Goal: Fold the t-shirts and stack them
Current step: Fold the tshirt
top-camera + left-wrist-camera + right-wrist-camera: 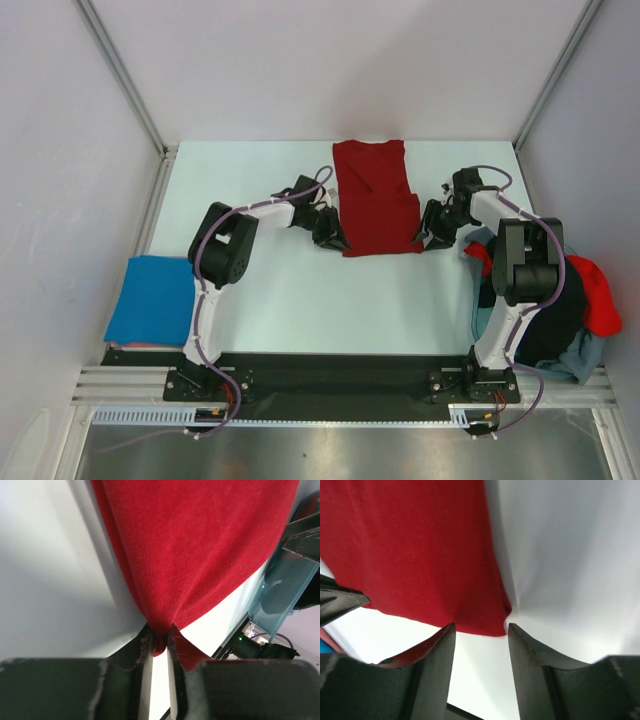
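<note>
My left gripper (160, 641) pinched the dark red t-shirt (378, 200) corner; the right gripper (481, 630) stood wide (gripping nothing), so I feared a crooked fold.

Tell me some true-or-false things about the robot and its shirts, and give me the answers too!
1. The left gripper pinches a corner of the dark red shirt. True.
2. The right gripper is shut tight on that shirt. False: its fingers are apart, at the shirt's other near corner.
3. The blue shirt lies in the middle. False: it lies at the left edge of the table.
4. A heap of shirts lies beside the right arm. True.
</note>
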Action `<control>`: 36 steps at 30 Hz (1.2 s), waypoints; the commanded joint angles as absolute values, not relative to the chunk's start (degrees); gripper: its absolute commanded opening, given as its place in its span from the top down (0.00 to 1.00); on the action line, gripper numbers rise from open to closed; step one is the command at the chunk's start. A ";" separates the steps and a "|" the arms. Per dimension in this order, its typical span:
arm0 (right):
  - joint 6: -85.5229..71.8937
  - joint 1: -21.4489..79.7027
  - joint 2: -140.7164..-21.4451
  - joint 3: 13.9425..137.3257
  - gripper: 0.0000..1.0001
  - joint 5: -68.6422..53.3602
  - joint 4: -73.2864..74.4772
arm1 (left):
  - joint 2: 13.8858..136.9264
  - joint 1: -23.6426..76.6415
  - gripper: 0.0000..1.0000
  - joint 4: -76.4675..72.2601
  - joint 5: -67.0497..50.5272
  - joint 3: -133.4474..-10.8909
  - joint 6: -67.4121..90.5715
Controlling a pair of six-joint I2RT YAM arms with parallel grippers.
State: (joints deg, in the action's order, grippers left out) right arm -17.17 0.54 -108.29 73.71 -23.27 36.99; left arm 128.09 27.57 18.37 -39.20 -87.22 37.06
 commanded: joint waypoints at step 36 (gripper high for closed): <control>-23.28 10.27 -92.64 49.49 1.00 -31.73 35.69 | 105.92 25.58 1.00 22.41 -34.82 -54.94 26.11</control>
